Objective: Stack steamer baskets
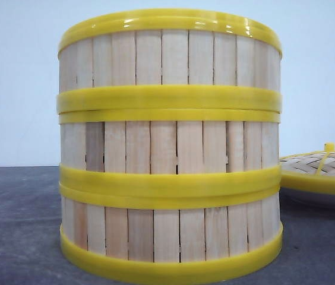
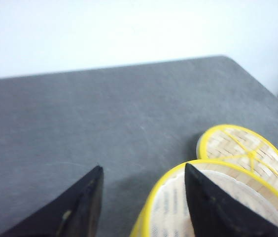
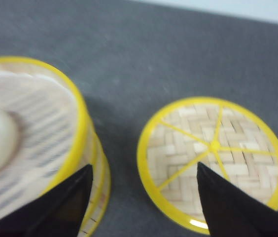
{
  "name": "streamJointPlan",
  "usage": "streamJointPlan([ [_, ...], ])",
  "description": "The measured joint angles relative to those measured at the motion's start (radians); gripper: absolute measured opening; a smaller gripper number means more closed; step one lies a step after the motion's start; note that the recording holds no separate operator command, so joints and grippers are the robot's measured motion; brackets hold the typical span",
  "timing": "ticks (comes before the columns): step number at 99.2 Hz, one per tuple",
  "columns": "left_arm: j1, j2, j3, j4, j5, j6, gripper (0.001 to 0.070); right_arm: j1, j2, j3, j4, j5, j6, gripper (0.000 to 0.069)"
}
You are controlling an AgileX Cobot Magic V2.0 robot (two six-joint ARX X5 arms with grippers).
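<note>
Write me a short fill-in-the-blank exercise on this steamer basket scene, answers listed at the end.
1. The steamer baskets stand stacked ___ high.
2. The woven lid lies ___ the stack, not on it.
3. The left gripper has its jaws ___, holding nothing.
4. The table surface is dark ___.

Missing words: three; beside; open; grey

Dark grey table (image 1: 19,225), plain white wall (image 1: 13,77), even light
</note>
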Motion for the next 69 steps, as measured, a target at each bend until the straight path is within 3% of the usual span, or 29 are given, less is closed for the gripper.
streamJointPlan([
  [16,0.000,-0.130,-0.023,-0.056,-0.022,0.014,0.0311,-0.103,0.116,0.000,0.020,-0.008,0.002,0.0416],
  [39,-0.004,-0.336,-0.193,-0.081,-0.021,0.005,0.0311,-0.270,0.301,0.000,0.081,-0.121,0.004,0.0409],
  [69,-0.004,-0.479,-0.282,-0.163,-0.020,-0.014,0.0311,-0.336,0.526,0.000,0.192,-0.133,0.004,0.0391],
])
